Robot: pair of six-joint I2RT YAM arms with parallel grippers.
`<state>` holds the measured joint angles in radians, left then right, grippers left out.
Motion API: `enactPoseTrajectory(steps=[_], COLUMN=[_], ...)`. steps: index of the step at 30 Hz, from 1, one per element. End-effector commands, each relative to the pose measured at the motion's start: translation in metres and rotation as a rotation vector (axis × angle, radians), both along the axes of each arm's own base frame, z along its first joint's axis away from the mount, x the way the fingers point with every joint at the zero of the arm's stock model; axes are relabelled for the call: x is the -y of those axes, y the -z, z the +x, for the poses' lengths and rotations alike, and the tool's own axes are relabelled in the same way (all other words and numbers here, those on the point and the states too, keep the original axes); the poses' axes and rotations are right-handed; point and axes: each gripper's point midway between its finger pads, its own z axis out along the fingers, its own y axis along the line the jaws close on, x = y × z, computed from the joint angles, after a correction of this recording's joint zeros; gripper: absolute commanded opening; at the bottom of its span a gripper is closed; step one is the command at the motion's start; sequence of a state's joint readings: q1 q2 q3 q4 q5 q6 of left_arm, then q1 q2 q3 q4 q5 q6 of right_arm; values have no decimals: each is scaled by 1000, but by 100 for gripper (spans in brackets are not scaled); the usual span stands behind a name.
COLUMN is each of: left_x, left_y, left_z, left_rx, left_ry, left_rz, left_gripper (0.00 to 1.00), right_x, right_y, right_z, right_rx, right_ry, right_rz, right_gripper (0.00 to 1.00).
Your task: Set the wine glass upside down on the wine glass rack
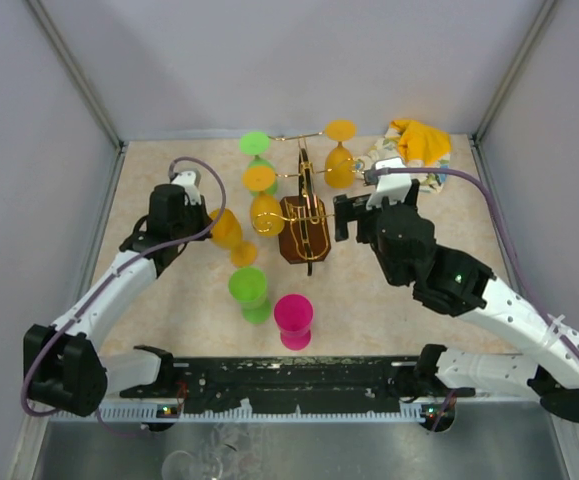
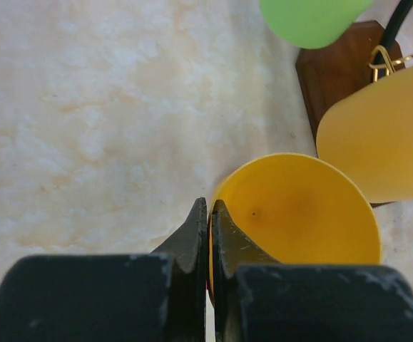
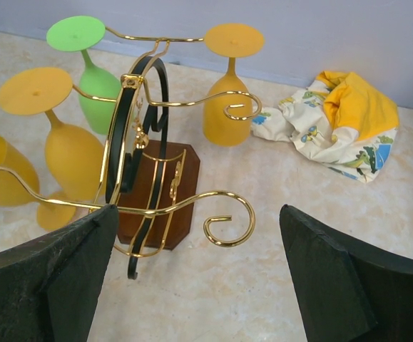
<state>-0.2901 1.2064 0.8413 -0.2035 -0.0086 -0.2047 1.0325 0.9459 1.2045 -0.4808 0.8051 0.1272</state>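
My left gripper is shut on the rim of a yellow-orange wine glass, one finger inside the bowl and one outside. From above, this wine glass leans left of the wine glass rack, its foot towards the table. The rack is gold wire on a brown base. Hanging upside down on it are a green glass and two orange glasses. My right gripper is open just right of the rack, and a curled arm end shows between its fingers.
A green glass and a pink glass stand on the table in front of the rack. A crumpled yellow and patterned cloth lies at the back right. Walls close the table in at the back and sides.
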Motion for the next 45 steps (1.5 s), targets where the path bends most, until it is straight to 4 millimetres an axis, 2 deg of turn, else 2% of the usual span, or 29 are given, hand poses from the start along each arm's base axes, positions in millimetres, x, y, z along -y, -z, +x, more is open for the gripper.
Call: enactPoseTrajectory(steps=[1, 6, 9, 11, 16, 20, 24, 29, 33, 38, 45], left_x=[-27, -52, -70, -76, -69, -53, -30, 6, 23, 21, 9], left_y=[-60, -102, -141, -174, -266, -316, -354, -382, -382, -374, -366], left_z=[13, 19, 25, 28, 28, 17, -8, -51, -76, -102, -134], left_rx=[154, 221, 322, 414, 733, 952, 1204, 1485, 1606, 1701, 1784], left_ry=[-91, -165, -230, -266, -234, -136, -18, 134, 198, 177, 144], left_rz=[98, 222, 297, 303, 277, 290, 244, 174, 109, 9, -59], left_gripper=[0, 0, 0, 0, 0, 0, 0, 0, 0, 0, 0], right_x=[-10, -19, -27, -33, -66, -85, -105, -122, -130, -140, -150], right_y=[-13, -16, -22, -34, -49, -60, -80, -112, -132, -153, -155], right_z=[1, 1, 2, 2, 2, 8, 7, 0, -6, -15, -17], right_rx=[13, 4, -17, -18, -32, -60, -52, -11, 28, 73, 47], right_ry=[-24, -53, -70, -90, -230, -354, -451, -549, -615, -695, -740], right_rz=[43, 50, 60, 77, 174, 297, 361, 463, 561, 712, 902], right_gripper=[95, 97, 99, 99, 99, 99, 99, 99, 99, 99, 99])
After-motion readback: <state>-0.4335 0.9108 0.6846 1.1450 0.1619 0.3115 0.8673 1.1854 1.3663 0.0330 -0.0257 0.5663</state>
